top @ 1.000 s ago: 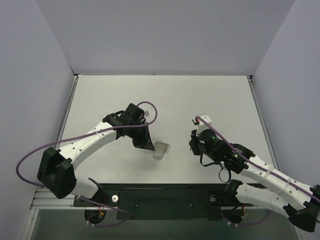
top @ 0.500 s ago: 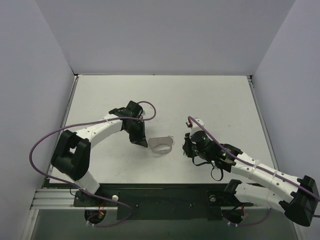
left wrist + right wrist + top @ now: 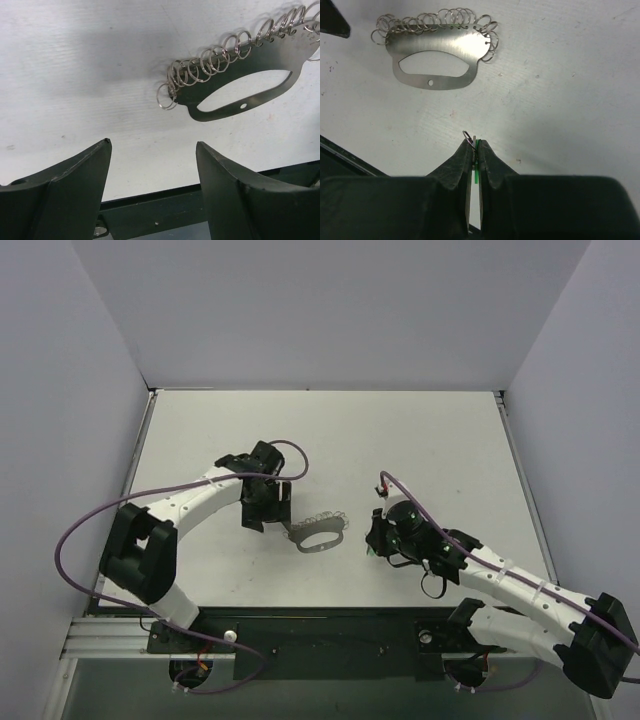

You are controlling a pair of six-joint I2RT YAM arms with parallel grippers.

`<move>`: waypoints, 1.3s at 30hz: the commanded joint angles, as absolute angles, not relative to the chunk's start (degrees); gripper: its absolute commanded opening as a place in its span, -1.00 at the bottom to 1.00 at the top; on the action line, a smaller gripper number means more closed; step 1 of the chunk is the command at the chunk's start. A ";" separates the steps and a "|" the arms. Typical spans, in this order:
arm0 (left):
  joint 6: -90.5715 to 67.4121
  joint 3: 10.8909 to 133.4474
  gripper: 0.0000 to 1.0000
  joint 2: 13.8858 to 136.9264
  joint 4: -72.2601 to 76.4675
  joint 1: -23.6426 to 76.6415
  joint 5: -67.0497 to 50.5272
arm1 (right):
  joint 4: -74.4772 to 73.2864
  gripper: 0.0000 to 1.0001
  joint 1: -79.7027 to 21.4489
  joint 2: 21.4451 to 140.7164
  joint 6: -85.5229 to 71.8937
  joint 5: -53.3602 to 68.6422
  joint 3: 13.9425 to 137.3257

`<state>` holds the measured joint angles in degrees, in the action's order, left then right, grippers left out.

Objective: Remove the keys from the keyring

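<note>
The left gripper (image 3: 153, 145) has let go, jaws wide; the one keyring (image 3: 260, 59), upright before, lies flat just ahead of it. The right gripper (image 3: 475, 142) pinches the one green-headed key (image 3: 476, 167).

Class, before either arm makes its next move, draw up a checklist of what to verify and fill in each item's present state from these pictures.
1. Right gripper shut on the tiny silvery key with a green plastic head: ok.
2. Key clear of the flat grey metal keyring with an oval opening, bare white table between them: ok.
3. Left gripper open, not touching the keyring: ok.
4. Keyring lying flat on the table: ok.
5. No other key on the small wire rings along its edge: ok, none shows.
6. Grip on the key firm enough to carry it: cannot tell.
</note>
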<state>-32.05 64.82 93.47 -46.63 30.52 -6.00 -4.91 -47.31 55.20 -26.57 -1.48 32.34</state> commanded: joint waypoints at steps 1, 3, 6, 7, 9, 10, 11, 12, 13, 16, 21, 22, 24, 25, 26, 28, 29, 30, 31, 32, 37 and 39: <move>-30.50 68.99 0.57 86.50 -52.55 30.15 1.93 | -6.58 -1.00 -43.86 56.86 -24.70 -1.75 33.40; -30.06 68.56 0.57 82.81 -54.22 30.15 4.74 | -8.61 -1.00 -41.84 57.22 -24.52 -3.68 34.10; -28.66 66.72 0.57 75.97 -56.25 30.15 8.60 | -10.45 -1.00 -38.25 57.48 -23.82 -3.78 35.59; -28.39 66.27 0.57 74.63 -57.38 30.15 9.22 | -10.98 -1.00 -37.71 58.00 -23.21 -3.34 36.12; -27.78 64.87 0.52 70.50 -58.88 30.15 10.63 | -12.65 -1.00 -36.22 59.40 -21.98 -3.34 37.79; -27.60 64.17 0.51 67.79 -59.84 30.15 10.55 | -13.53 -1.00 -35.95 59.85 -21.54 -3.34 38.84; -27.60 63.99 0.50 66.28 -60.46 30.15 10.37 | -13.97 -1.00 -35.77 60.72 -20.84 -3.51 39.37; -27.68 63.72 0.50 64.09 -61.51 30.15 10.11 | -14.15 -1.00 -35.60 61.08 -20.74 -3.52 39.72; -27.51 63.72 0.49 61.72 -62.05 30.15 10.02 | -14.67 -0.81 -35.42 61.95 -20.57 -3.69 40.16; -26.90 63.72 0.49 57.49 -63.80 30.15 10.19 | -16.08 0.08 -34.81 63.10 -20.92 -4.30 41.31; -25.66 62.41 0.50 51.69 -64.60 30.15 10.90 | -18.80 0.62 -34.54 60.57 -23.64 -6.68 42.45; -25.40 62.23 0.50 50.98 -64.25 30.15 10.29 | -19.07 0.63 -34.54 59.16 -24.25 -6.77 42.45; -25.49 62.40 0.50 49.66 -64.51 30.15 10.81 | -19.86 0.65 -34.63 57.06 -25.39 -6.68 42.19; -25.40 62.84 0.50 49.05 -64.69 30.15 11.07 | -20.30 0.66 -34.63 56.26 -25.66 -6.68 42.10; -25.31 63.02 0.50 48.69 -64.77 30.15 11.42 | -20.56 0.66 -34.63 54.77 -26.19 -6.68 41.75; -25.31 63.37 0.50 47.99 -64.51 30.15 12.39 | -20.65 0.67 -34.63 52.40 -26.71 -7.38 40.88; -25.57 62.93 0.50 47.47 -63.73 30.15 12.48 | -20.48 0.67 -34.72 51.60 -26.98 -8.25 40.61; -25.75 62.49 0.50 47.20 -63.20 30.15 12.31 | -19.96 0.67 -34.72 50.11 -27.68 -8.70 39.65; -26.01 61.45 0.50 46.50 -61.80 30.15 12.04 | -19.52 0.67 -34.80 49.05 -28.03 -9.57 39.03; -26.28 60.57 0.50 45.97 -60.74 30.15 10.65 | -18.82 0.66 -34.72 47.04 -28.91 -9.93 37.72; -27.86 58.36 0.50 43.77 -55.57 30.06 8.62 | -14.68 0.66 -36.21 39.47 -31.63 -12.73 30.16; -28.04 56.87 0.51 42.46 -52.23 30.06 7.56 | -12.66 0.66 -38.05 36.05 -32.60 -15.19 27.08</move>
